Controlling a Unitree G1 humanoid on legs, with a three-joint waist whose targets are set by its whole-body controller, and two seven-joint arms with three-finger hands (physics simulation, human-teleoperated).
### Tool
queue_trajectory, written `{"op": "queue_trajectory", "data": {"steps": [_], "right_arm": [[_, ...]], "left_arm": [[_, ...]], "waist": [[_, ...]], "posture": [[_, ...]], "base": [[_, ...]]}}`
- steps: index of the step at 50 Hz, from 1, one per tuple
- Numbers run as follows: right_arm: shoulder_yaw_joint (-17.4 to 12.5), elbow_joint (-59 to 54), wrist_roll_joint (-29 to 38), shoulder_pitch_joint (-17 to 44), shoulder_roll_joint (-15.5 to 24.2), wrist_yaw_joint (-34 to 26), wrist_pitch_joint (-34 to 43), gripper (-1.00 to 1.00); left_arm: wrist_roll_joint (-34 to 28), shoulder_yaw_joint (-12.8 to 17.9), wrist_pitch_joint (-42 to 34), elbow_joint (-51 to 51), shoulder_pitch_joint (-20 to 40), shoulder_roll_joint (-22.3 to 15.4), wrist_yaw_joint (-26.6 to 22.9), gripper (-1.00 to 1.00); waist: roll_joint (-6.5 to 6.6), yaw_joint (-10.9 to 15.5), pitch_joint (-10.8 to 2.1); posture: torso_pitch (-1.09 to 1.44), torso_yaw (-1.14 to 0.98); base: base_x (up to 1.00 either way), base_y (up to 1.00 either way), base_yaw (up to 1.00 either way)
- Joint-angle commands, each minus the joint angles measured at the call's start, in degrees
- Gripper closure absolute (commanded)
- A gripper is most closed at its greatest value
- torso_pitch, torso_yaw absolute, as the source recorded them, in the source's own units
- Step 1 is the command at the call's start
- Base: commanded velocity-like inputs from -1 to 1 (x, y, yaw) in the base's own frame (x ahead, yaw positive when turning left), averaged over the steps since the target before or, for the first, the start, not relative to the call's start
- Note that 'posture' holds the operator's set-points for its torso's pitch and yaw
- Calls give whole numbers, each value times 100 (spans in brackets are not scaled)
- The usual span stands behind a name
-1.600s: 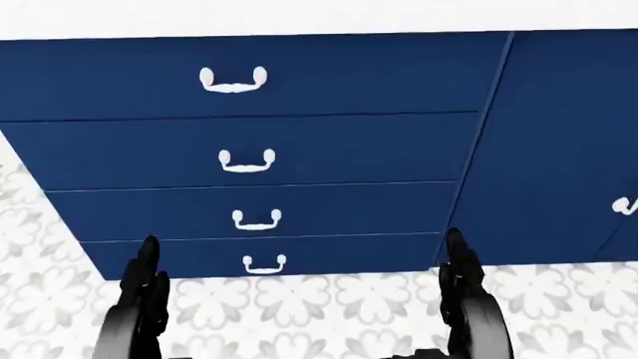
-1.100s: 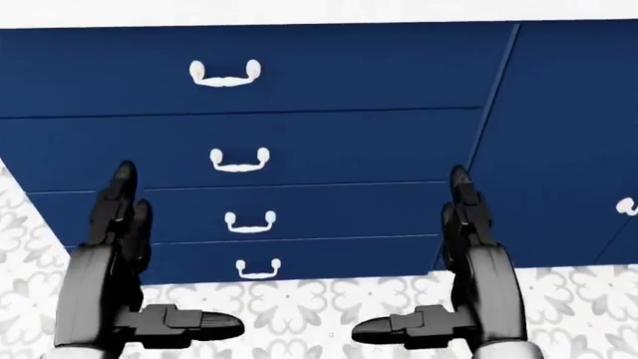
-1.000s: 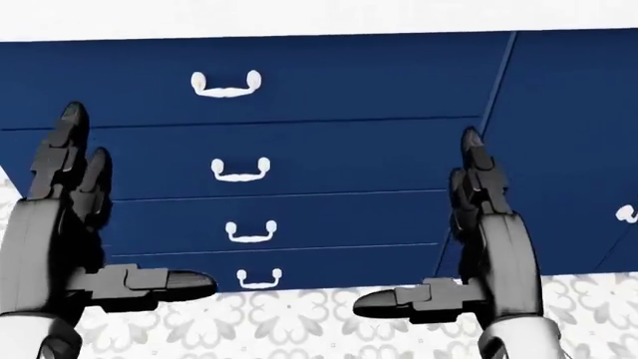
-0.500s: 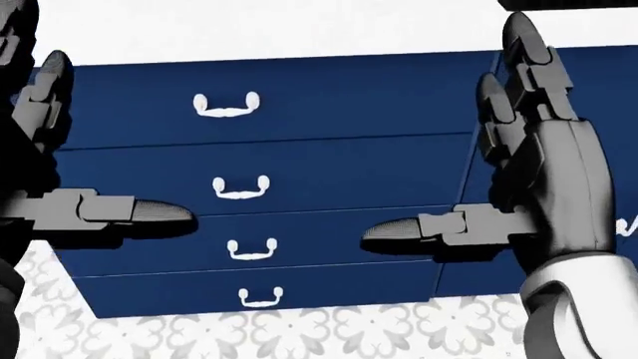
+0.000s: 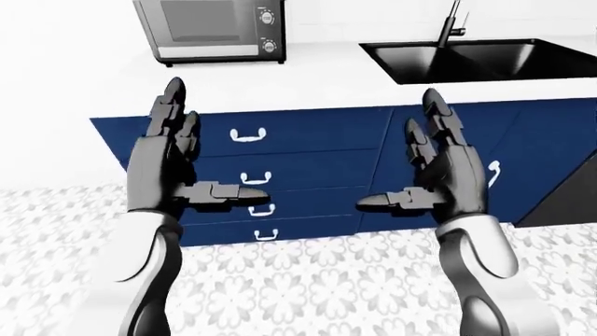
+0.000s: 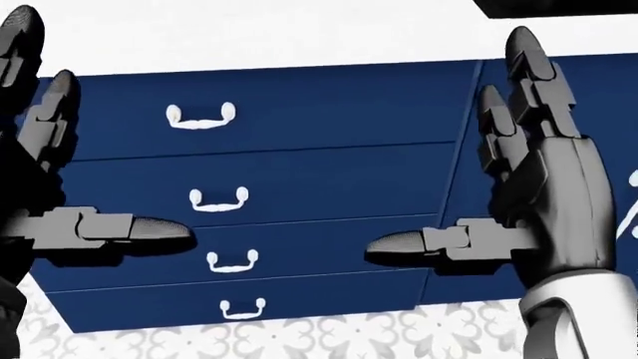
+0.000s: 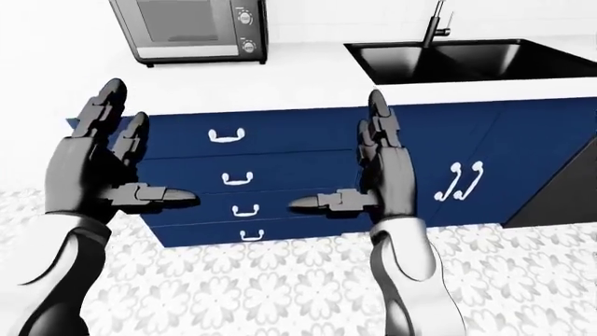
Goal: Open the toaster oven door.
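Both hands are raised, palms facing each other, with a clear gap between them. The left hand [image 5: 166, 168] has its fingers [image 5: 171, 112] spread apart and pointing up, its thumb stretched sideways toward the other hand, and it holds nothing. The right hand [image 5: 446, 171] mirrors it: fingers [image 5: 437, 119] apart and upright, thumb pointing inward, nothing between them.

The toaster oven [image 5: 209, 29] sits on the white surface [image 5: 84, 77] well above and beyond the left hand's fingertips, at the top of the left-eye view, with its door shut and two knobs down its right side. No finger touches it.

Between and behind the two hands is a stack of blue drawers [image 7: 271, 161] with white handles. Above and to the right of the right hand's fingers lies a black sink [image 5: 476, 59] with a dark tap [image 5: 453, 21]. Two blue cupboard doors [image 7: 485, 168] with one white handle each stand just right of the right hand. A patterned floor [image 5: 317, 280] spreads below the wrists.
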State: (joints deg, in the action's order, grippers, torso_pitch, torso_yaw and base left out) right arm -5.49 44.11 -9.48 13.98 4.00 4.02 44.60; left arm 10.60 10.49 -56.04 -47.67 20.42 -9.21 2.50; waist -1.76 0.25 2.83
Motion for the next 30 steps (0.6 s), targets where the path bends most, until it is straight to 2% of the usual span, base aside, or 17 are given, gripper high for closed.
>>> {"op": "queue_trajectory", "data": {"steps": [1, 4, 6, 10, 12, 13, 14, 15, 18, 21, 24, 25, 26, 27, 28, 29, 30], "right_arm": [[20, 154, 0, 140, 1, 12, -134, -100], [48, 149, 35, 142, 2, 50, -69, -100], [13, 151, 5, 154, -34, 90, -33, -100], [-28, 72, -161, 86, -99, 199, -120, -100], [-6, 45, -170, 75, -85, 222, -156, -100], [8, 53, -180, 68, -76, 225, -156, -100], [16, 27, -177, 52, -71, 219, -196, -100], [9, 13, -185, 38, -70, 218, -222, -100], [-21, 83, -236, 53, -64, 253, -144, -100], [-38, 85, -271, 69, -55, 273, -140, -100], [-68, 83, -311, 69, -49, 298, -177, -100], [-85, 85, -356, 71, -49, 295, -192, -100], [-82, 90, -362, 77, -42, 304, -185, -100], [-78, 106, -378, 82, -30, 309, -186, -100], [-74, 107, -385, 80, -22, 308, -195, -100], [-55, 104, -372, 72, -6, 303, -209, -100], [-53, 77, -361, 62, -2, 296, -246, -100]], "left_arm": [[-2, 78, 173, -136, 162, -77, 5, -100], [28, 96, 151, -176, 160, -80, 8, -100], [48, 130, 179, -166, 137, -85, 0, -100], [217, 174, 156, -173, 129, -64, 68, -100], [247, 181, 127, -197, 139, -79, 87, -100], [251, 172, 133, -203, 126, -80, 101, -100], [251, 168, 159, -189, 110, -80, 102, -100], [239, 146, 213, -165, 75, -79, 98, -100], [220, 115, 277, -129, 37, -70, 96, -100], [206, 97, 287, -119, 38, -66, 98, -100], [191, 105, 293, -119, 27, -64, 85, -100], [194, 111, 286, -120, 37, -67, 82, -100], [196, 114, 279, -125, 41, -66, 83, -100], [187, 113, 312, -99, 35, -68, 76, -100], [183, 109, 317, -98, 29, -68, 75, -100], [185, 110, 299, -116, 29, -65, 78, -100], [186, 110, 287, -129, 31, -67, 78, -100]], "waist": [[-111, 40, -92], [-15, -6, -112], [76, -16, -48], [268, -37, -99], [490, -72, -198], [692, -62, -291], [405, 36, -179], [533, -3, -172], [392, 91, -196], [209, 103, -121], [-13, 46, -94], [-224, 100, -138], [-381, 79, -221], [-58, -16, -173], [-139, 29, -135], [-133, 0, -139], [-63, -27, -169]], "posture": [[0, 0], [0, 0], [0, 0], [0, 0], [0, 0], [0, 0], [0, 0], [0, 0], [0, 0], [0, 0], [0, 0], [0, 0], [0, 0], [0, 0], [0, 0], [0, 0], [0, 0]], "base": [[27, 0, 0], [27, 0, 0], [24, 0, 0], [18, 0, 25], [18, 0, 43], [18, 0, 43], [18, 0, 43], [18, 0, 43], [18, 0, 43], [18, 0, 43], [18, 6, 29], [18, 2, 0], [17, 0, 0], [19, 0, 0], [17, 0, 0], [17, 0, 0], [19, 0, 0]]}}
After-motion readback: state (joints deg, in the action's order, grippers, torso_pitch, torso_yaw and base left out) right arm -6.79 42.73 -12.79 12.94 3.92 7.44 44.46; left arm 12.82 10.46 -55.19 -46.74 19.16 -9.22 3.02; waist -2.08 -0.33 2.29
